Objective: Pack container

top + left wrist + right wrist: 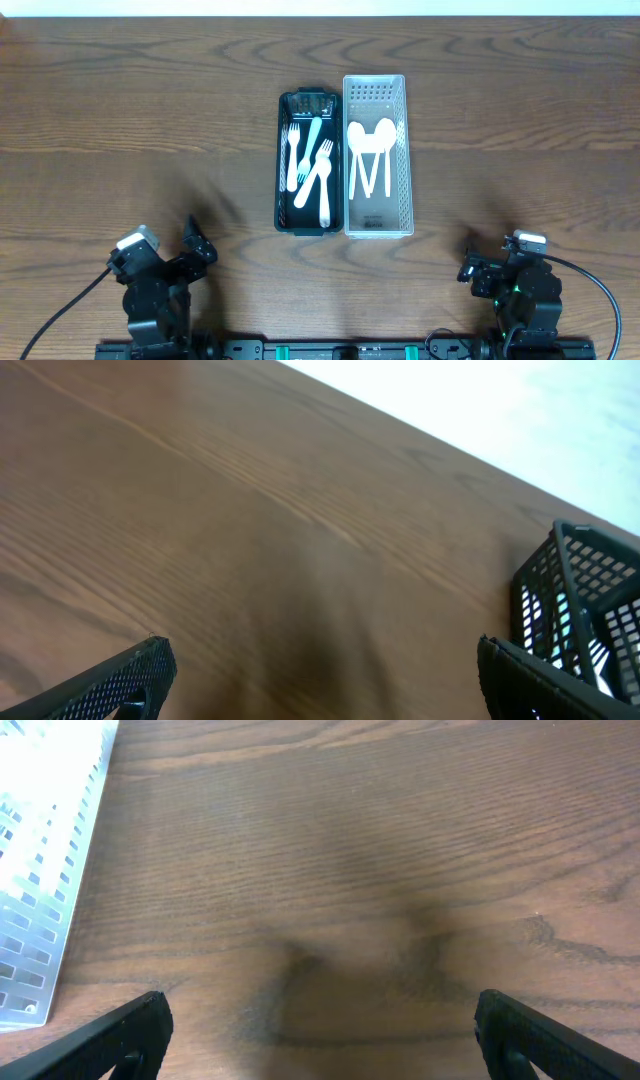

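A black mesh bin [284,160] at the table's middle holds three white forks [312,165]. A white perforated bin [405,140] stands against its right side and holds white spoons [368,150]. My left gripper [198,245] is open and empty near the front left edge, well away from the bins. My right gripper [472,268] is open and empty near the front right edge. The left wrist view shows its open fingers [320,680] over bare wood, with the black bin's corner [580,600] at right. The right wrist view shows its open fingers [320,1030] and the white bin's wall [40,900] at left.
The wooden table [120,130] spreads to both sides of the bins. Cables run from both grippers at the front edge.
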